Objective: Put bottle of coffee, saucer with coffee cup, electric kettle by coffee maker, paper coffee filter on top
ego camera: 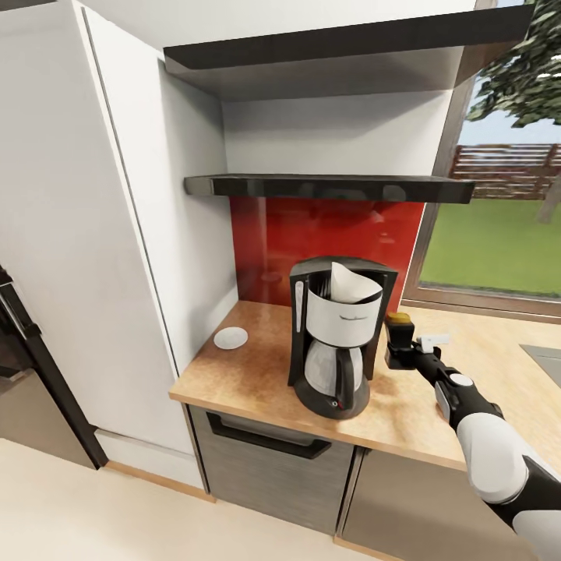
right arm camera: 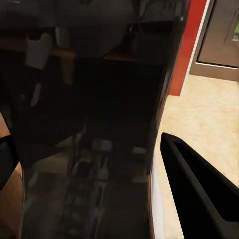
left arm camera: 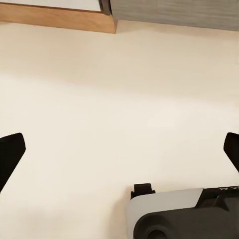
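Yellow-lidded bottle of coffee (ego camera: 399, 321) sits clenched in the right pincer (ego camera: 399, 343), just beside the coffee maker (ego camera: 340, 336).

No text reads clearly; the coffee maker (ego camera: 340, 336) bears a small dark mark, perhaps a brand, too blurred to read.

Right arm extended forward; left gripper (left arm camera: 119, 149) spread wide, pointing down

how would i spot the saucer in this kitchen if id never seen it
Find the wood-toned kitchen countertop under the black shelves. The saucer lies flat near the white wall, on the robot's left of the coffee maker. It is the only small, round, white thing there.
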Available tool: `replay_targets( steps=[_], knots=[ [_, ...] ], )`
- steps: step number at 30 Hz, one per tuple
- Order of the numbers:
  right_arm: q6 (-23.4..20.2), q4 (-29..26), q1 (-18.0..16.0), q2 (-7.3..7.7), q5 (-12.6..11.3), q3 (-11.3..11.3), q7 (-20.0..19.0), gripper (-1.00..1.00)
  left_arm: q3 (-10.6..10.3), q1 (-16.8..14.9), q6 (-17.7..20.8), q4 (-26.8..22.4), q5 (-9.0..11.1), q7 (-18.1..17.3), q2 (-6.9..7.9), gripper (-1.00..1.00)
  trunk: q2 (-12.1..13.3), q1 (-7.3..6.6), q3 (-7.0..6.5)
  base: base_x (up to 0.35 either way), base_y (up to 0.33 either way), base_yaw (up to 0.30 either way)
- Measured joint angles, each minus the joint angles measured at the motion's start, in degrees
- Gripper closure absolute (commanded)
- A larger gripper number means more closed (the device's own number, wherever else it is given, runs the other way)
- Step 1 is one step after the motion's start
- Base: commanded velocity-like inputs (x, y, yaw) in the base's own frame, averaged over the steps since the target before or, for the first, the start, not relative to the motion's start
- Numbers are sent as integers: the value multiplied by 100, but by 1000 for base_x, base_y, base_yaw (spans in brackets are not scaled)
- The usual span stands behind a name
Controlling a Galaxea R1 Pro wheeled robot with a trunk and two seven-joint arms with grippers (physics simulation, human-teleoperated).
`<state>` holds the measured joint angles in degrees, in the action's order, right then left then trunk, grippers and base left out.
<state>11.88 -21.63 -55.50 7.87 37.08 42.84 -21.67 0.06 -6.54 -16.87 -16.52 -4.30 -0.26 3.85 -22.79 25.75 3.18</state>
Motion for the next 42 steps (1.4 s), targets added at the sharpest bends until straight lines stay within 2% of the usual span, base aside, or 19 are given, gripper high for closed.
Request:
replay_targets(
  steps=[10,42],
  knots=[
    [4,8,138,-25,-14,0,101,100,6,0,-8,-1,0,0,0,-100,0,0,0,0,0,0],
    [-1,17,154,-47,-17,6,103,100,-3,0,-7,-3,-3,0,-16,-100,0,0,0,0,10,0]
  ],
)
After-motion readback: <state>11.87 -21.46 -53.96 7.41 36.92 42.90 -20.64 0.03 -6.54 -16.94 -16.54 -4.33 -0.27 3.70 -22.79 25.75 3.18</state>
